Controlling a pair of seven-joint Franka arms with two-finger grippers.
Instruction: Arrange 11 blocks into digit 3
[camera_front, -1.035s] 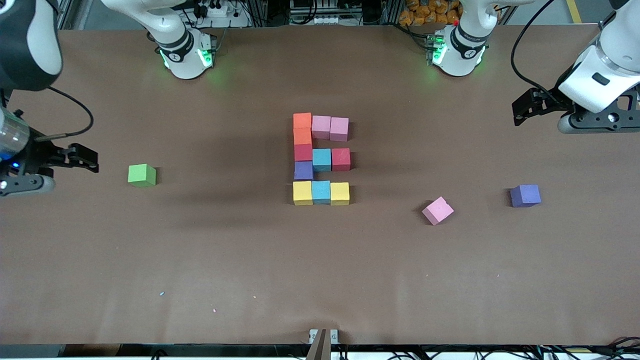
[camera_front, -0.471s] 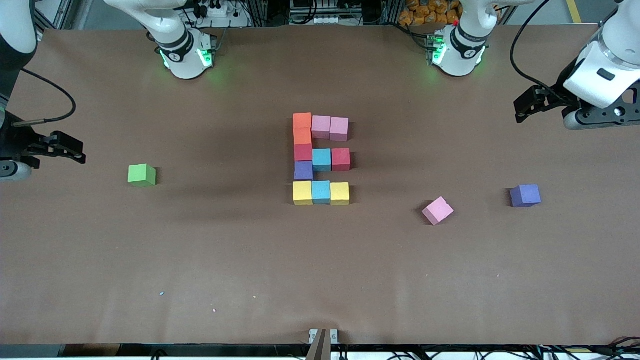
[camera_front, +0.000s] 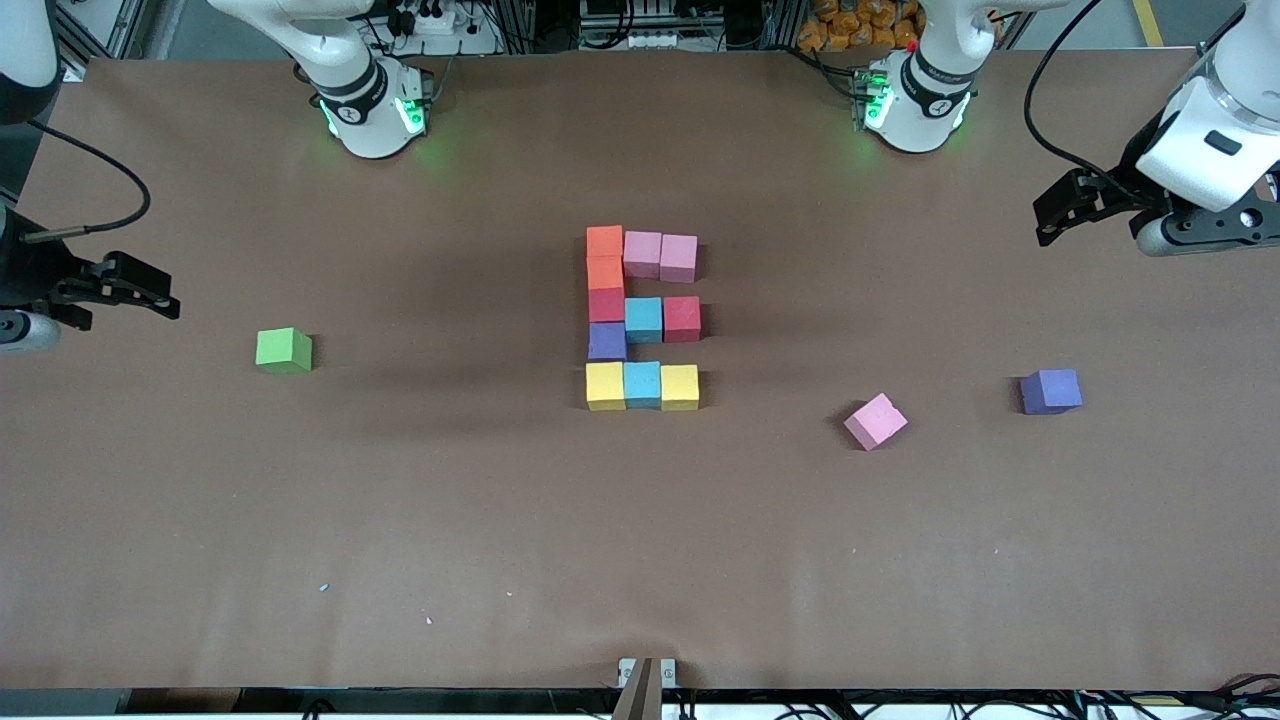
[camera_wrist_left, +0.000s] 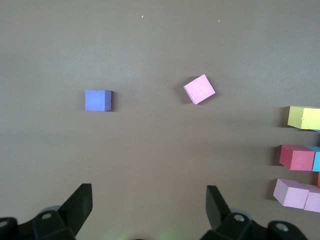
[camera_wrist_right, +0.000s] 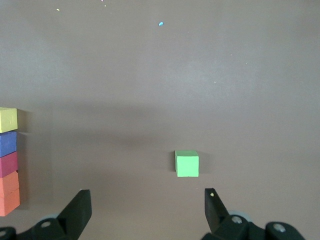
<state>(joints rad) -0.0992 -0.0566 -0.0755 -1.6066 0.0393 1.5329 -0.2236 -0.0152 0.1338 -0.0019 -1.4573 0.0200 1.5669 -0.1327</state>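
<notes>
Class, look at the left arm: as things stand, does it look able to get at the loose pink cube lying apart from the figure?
Probably yes. The left gripper hangs open above its end of the table, and the loose pink cube lies alone on bare table, apart from the loose purple cube and the block figure. Nothing lies between.

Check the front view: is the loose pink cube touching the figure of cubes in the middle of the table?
No. The loose pink cube lies tilted on bare table, well apart from the figure, toward the left arm's end.
</notes>
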